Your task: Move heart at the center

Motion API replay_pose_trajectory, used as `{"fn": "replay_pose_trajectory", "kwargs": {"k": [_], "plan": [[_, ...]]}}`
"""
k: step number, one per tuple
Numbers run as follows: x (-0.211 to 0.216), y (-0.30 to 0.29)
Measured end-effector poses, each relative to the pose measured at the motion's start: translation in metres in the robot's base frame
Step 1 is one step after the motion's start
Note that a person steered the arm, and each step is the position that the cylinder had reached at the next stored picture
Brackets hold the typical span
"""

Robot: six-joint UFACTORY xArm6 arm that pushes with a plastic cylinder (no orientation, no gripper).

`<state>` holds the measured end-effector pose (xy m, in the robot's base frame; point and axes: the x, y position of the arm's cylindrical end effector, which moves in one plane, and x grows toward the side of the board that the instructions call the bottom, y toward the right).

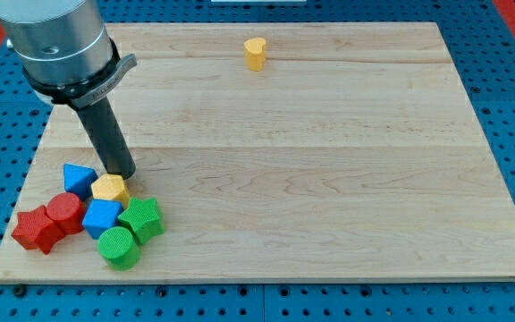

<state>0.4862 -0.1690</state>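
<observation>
The yellow heart block (pixel 255 53) sits near the view's top, a little left of the middle of the wooden board (pixel 329 161). My tip (pixel 123 173) is far from it, at the view's lower left. The tip stands just above the yellow hexagon block (pixel 110 189) and to the right of the blue triangle block (pixel 79 178), close to both.
A cluster lies at the board's lower left corner: a red star (pixel 36 229), a red cylinder (pixel 64 212), a blue cube (pixel 102 216), a green star (pixel 141 218) and a green cylinder (pixel 118 248). The board's left edge runs beside them.
</observation>
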Motion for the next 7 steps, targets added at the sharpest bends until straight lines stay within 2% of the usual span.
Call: {"fn": "replay_pose_trajectory", "kwargs": {"k": [1,3,4,5,6,7], "plan": [[-0.045,0.0],[-0.213,0.0],[-0.233,0.0],[-0.233,0.023],[-0.226,0.076],[-0.226,0.102]]}}
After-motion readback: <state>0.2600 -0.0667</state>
